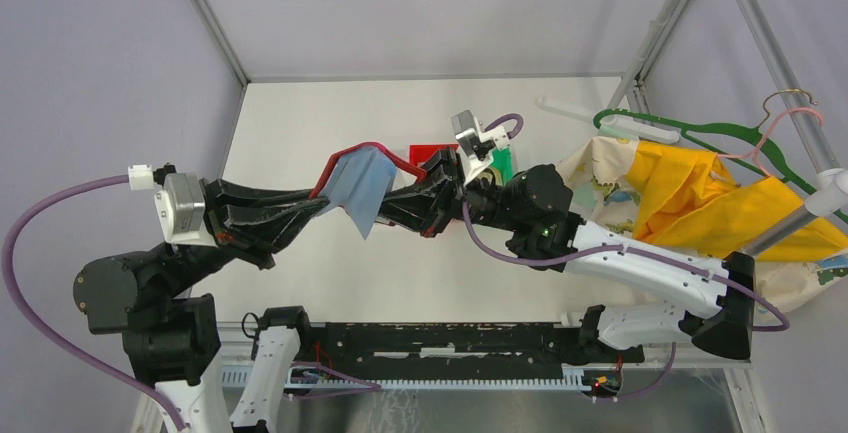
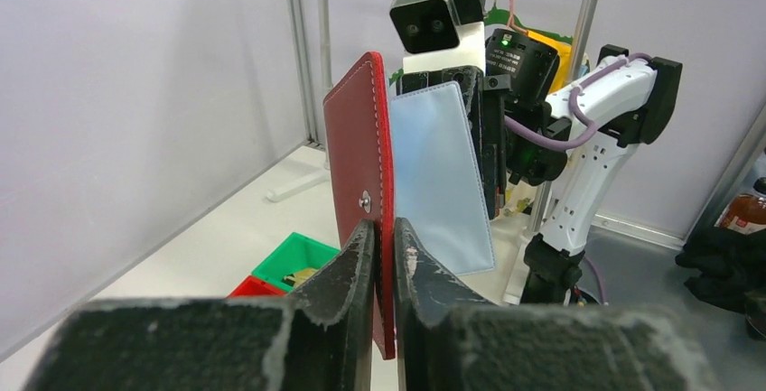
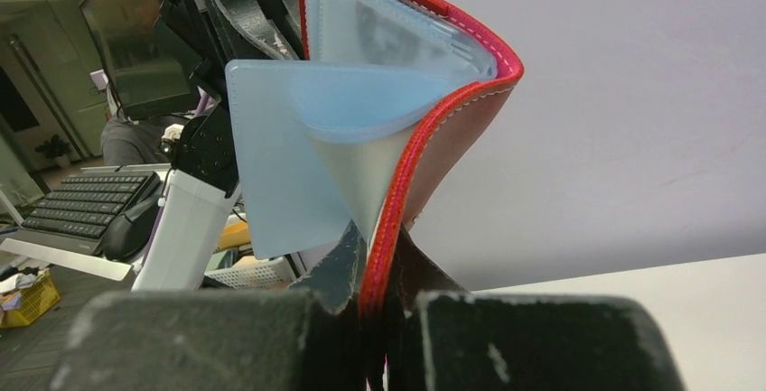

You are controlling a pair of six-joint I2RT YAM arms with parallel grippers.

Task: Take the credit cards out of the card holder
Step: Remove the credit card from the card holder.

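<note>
Red card holder (image 1: 356,179); covers pinched inside left fingers (image 2: 349,269), right fingers (image 3: 430,279)

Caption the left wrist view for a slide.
Left gripper pinches the card holder; its blue leaf fans toward the right arm.

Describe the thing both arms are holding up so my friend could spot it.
Above the middle of the white table, the left pincer and right pincer each clamp an edge of a small red card holder held in the air. Unlike the red bin on the table, it is folded open, with pale blue pocket leaves.
</note>
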